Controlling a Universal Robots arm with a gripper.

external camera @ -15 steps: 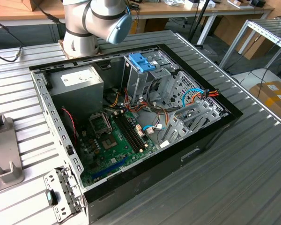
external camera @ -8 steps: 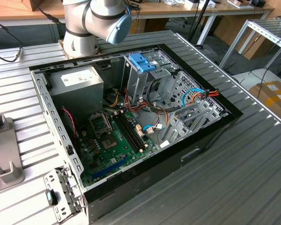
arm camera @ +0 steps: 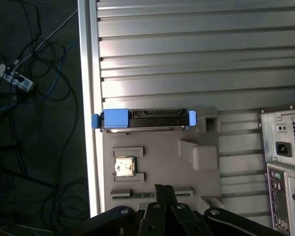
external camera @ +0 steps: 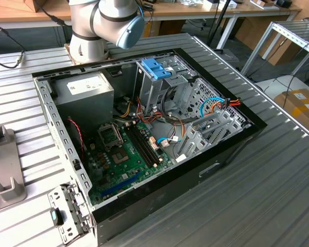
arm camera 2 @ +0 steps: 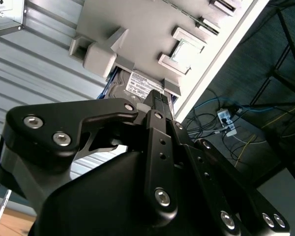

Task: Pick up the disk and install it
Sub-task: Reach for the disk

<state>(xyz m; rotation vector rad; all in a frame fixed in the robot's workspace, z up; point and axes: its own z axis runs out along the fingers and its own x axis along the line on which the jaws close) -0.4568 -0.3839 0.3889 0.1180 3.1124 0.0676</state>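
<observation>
1. The disk (arm camera: 143,119) stands on its long edge in a slot at one end of the grey fixture plate (arm camera: 157,147). Its tabbed end sits at the plate's corner, just beside the table (arm camera: 187,54) edge. Stood up like this, both flat faces seem left free for fingers to close on.
2. The gripper (arm camera: 163,188) hovers over the plate's same end, above the disk. Its claw is narrow, with the fingertips drawn together and nothing between them; it looks the same in the second wrist view (arm camera 2: 156,101).
3. A processor chip (arm camera: 124,166) lies flat in its own pocket of the plate, farther along from the disk. The raised blocks likely keep each part at a known spot.
4. The computer case (external camera: 46,108) lies on its side in the middle of the table with its open side up, probably so the arm can reach in from above. Inside it, a metal drive cage (external camera: 150,90) carries a blue latch (external camera: 157,68) on top.
5. In the first wrist view the disk shows edge-on. It has a dark connector strip above a bright metal lip, a broad blue tab at one end and a small blue rail tip at the other. In the second wrist view (arm camera 2: 137,86) its flat grey face bears a white label, with blue rail peeking at the side.
</observation>
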